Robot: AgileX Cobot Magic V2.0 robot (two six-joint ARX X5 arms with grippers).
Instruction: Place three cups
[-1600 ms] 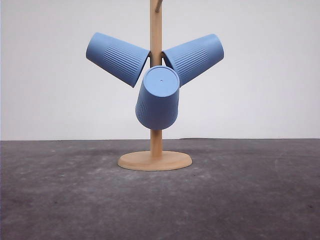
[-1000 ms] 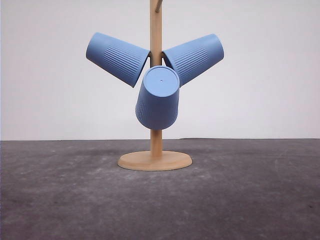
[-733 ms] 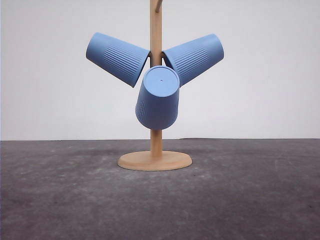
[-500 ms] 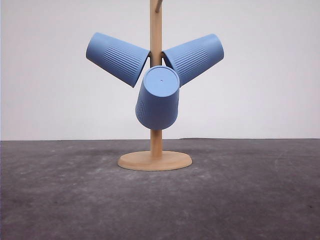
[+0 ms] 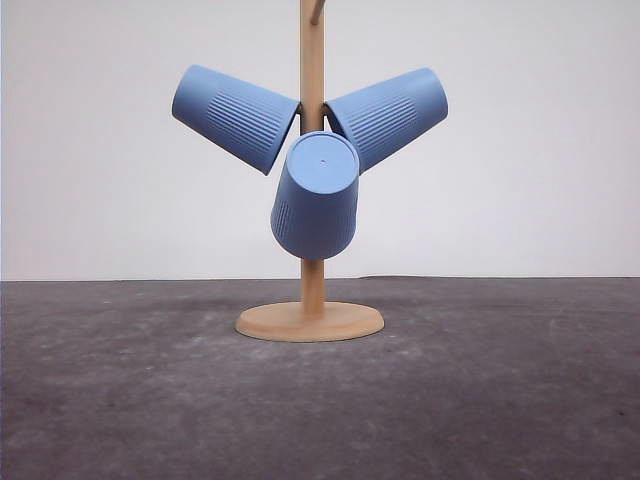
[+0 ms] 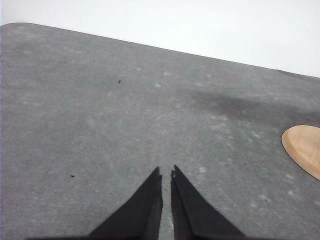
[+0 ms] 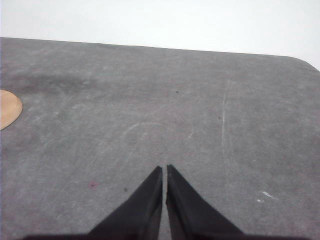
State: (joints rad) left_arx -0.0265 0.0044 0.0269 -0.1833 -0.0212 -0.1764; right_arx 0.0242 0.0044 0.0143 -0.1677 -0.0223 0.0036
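Wooden stand [image 5: 312, 250] pole top cut off; pegs hidden inside cups [image 5: 318, 196], apparently.

Looks like a bare test bench or lab setup, not a home. Plain white backdrop wall [image 5: 540, 140] behind, no decoration. Dark grey, scuffed, speckled tabletop [image 5: 480, 400] stretching across. Staged alone at centre: a light wooden cup stand with a round base [image 5: 310, 322], carrying three light-blue ribbed tumblers [image 5: 316, 196]. Nothing domestic around.
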